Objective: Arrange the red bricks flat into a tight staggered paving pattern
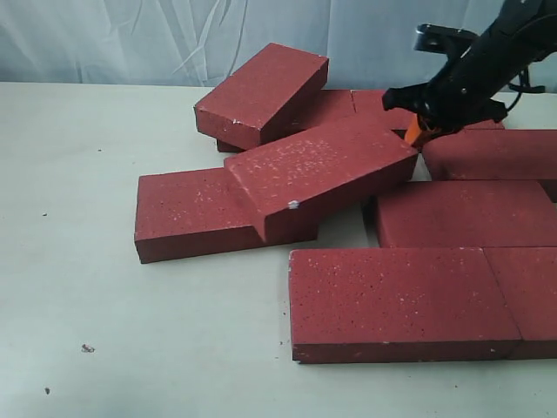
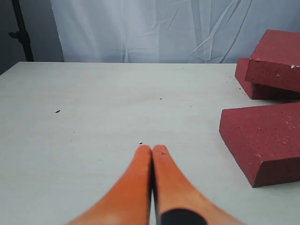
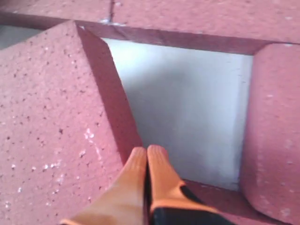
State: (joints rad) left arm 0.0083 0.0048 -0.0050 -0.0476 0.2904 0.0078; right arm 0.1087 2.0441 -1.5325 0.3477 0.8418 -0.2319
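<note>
- Several red bricks point(image 1: 400, 300) lie flat in tight rows toward 4 o'clock on the pale surface point(image 1: 87, 287), and the rest sit loose from the centre up to 12 o'clock.
- One tilted brick point(image 1: 322, 170) leans on a flat neighbour point(image 1: 187, 213), so it can't join the pattern yet.
- Right fingers point(image 1: 416, 132), pinched together and empty, sit at its 2 o'clock corner beside an open gap. I'd say they're there to push.
- Left fingers point(image 2: 143, 164), closed on nothing, hover over bare surface, away from the work.

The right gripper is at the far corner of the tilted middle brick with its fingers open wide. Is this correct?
Not fully. The right gripper is at that corner of the tilted middle brick, but its fingers are pressed shut, not open wide; the right wrist view shows this.
</note>
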